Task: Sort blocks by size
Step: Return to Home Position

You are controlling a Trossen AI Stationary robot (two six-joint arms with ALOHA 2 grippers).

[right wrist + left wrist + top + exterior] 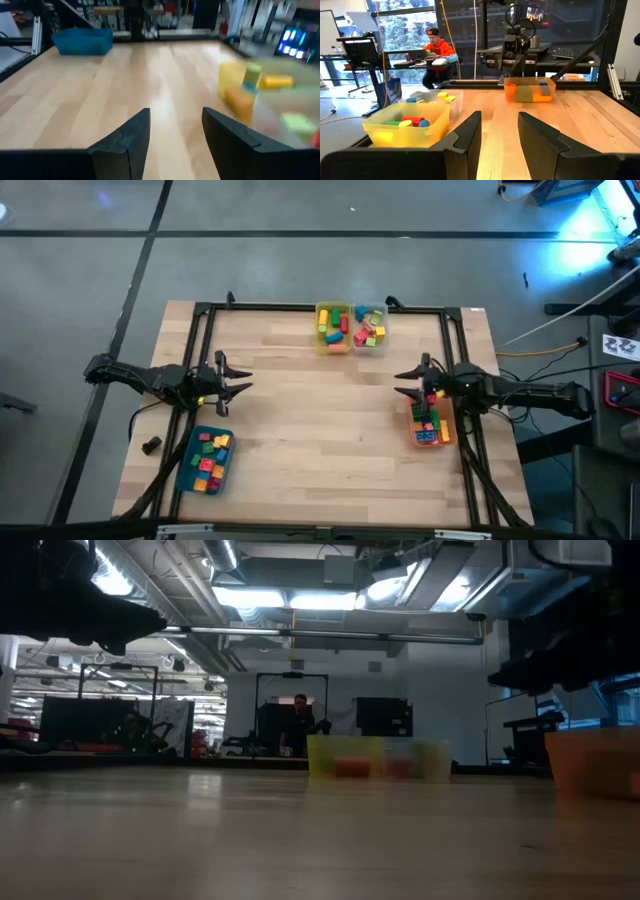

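The blocks lie sorted into bins. Coloured blocks fill a teal bin at the near left and an orange bin at the right, partly under my right arm. More blocks sit in a yellow bin and a clear bin at the far edge. My left gripper hovers open above the table's left side, pointing level toward the right, with nothing between its fingers. My right gripper hovers open over the right side, pointing left, its fingers also empty.
A black metal frame runs around the tabletop. A small black object lies near the left edge. The bare wooden middle lies between the two grippers. A person sits at a desk beyond the table.
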